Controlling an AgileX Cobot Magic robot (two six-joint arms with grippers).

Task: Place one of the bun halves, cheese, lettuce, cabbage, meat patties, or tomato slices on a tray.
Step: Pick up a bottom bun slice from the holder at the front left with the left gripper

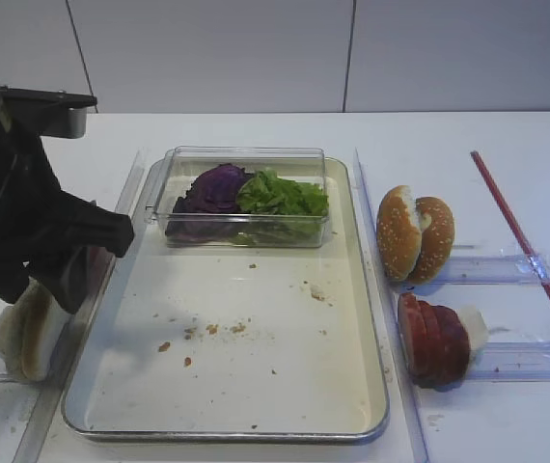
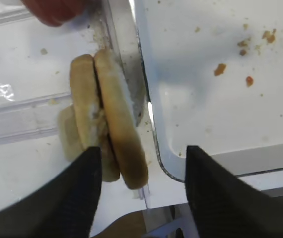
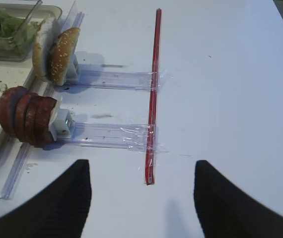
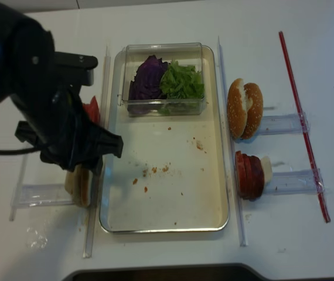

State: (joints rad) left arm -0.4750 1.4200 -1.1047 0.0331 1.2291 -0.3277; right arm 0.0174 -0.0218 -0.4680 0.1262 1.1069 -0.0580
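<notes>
Pale bun halves (image 2: pixel 116 114) with tan crust stand on edge in a clear holder, just left of the cream tray (image 1: pixel 256 328). My left gripper (image 2: pixel 141 156) hangs open right above them. One finger is over the left buns, the other over the tray's corner (image 2: pixel 206 109). From the high view the arm hides the far end of the bun halves (image 1: pixel 24 333). Purple cabbage (image 1: pixel 212 188) and green lettuce (image 1: pixel 280 193) lie in a clear box at the tray's far end. A row of dark red slices (image 1: pixel 432 340) stands right of the tray. My right gripper (image 3: pixel 141 166) is open and empty over the white table.
Sesame-seeded bun halves (image 1: pixel 415 231) stand on a clear rail right of the tray. A red strip (image 3: pixel 153 89) is taped across both right-hand rails. Something red (image 4: pixel 91 108) shows beside the left arm. Crumbs speckle the tray floor.
</notes>
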